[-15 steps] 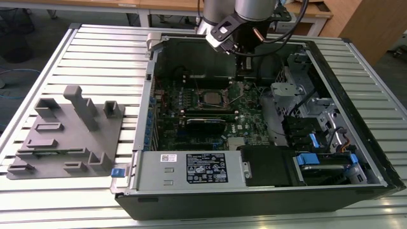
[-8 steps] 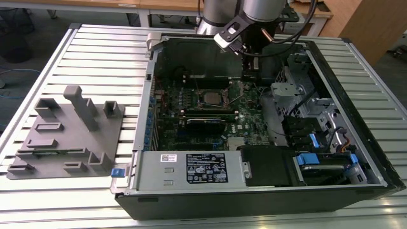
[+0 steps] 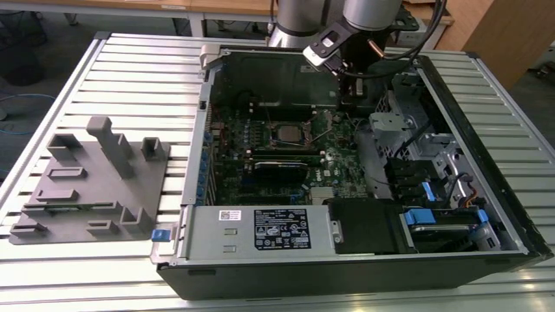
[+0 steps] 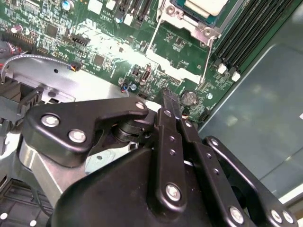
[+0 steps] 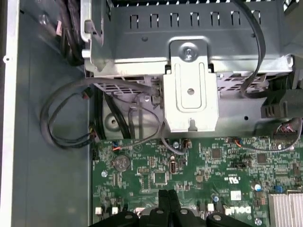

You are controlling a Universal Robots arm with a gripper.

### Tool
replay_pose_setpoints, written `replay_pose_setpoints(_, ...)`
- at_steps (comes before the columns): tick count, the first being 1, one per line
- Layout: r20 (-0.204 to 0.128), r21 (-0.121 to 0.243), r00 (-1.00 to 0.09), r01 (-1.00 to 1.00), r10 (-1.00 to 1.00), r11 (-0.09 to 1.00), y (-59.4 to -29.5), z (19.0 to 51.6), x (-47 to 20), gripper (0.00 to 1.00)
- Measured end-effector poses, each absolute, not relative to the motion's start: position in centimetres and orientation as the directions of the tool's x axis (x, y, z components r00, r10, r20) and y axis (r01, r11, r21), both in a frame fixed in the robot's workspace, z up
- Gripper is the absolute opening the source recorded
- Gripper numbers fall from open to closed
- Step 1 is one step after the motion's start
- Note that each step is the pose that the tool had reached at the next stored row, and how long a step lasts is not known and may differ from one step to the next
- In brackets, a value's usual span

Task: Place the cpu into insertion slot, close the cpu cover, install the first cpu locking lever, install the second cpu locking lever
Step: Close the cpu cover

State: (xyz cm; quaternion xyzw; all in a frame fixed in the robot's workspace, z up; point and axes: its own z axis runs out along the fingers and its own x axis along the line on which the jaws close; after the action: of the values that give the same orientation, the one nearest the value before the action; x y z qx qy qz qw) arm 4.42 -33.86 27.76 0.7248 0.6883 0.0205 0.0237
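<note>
Up top in the exterior view, the pincer (image 3: 350, 86) is hanging closed and empty, and the cpu (image 3: 286, 133) is lying lower left of it.

cpu (image 4: 206, 4) partly beyond the edge

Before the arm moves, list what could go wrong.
1. The shut gripper sits close over the motherboard, near the coin cell. A sideways sweep could scrape small parts.
2. Loose cables loop beside the board, and the arm might snag them.
3. A thin lever juts out by the cpu. A careless pass could bend it.
</note>
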Motion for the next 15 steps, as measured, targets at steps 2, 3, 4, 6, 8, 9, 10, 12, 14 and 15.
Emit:
replay_pose_setpoints(2,-0.003,0.063,0.052,0.997,0.999,-0.051,-33.86,27.76,4.43,0.11)
replay_pose_setpoints(3,-0.003,0.063,0.052,0.997,0.999,-0.051,-33.86,27.76,4.43,0.11)
replay_pose_setpoints(4,-0.003,0.063,0.052,0.997,0.999,-0.051,-33.86,27.74,4.43,0.11)
replay_pose_setpoints(6,-0.003,0.063,0.052,0.997,0.999,-0.051,-33.86,27.60,4.43,0.11)
replay_pose_setpoints(8,-0.003,0.062,0.052,0.997,0.999,-0.051,-33.86,27.41,4.43,0.11)
replay_pose_setpoints(9,-0.003,0.063,0.052,0.997,0.999,-0.051,-33.86,27.34,4.43,0.11)
replay_pose_setpoints(10,-0.003,0.062,0.052,0.997,0.999,-0.051,-33.86,27.32,4.43,0.11)
replay_pose_setpoints(12,-0.003,0.062,0.052,0.997,0.999,-0.051,-33.86,27.31,4.43,0.11)
replay_pose_setpoints(14,-0.003,0.062,0.052,0.997,0.999,-0.051,-33.86,27.18,4.43,0.11)
replay_pose_setpoints(15,-0.003,0.063,0.052,0.997,0.999,-0.051,-33.86,27.18,4.43,0.11)
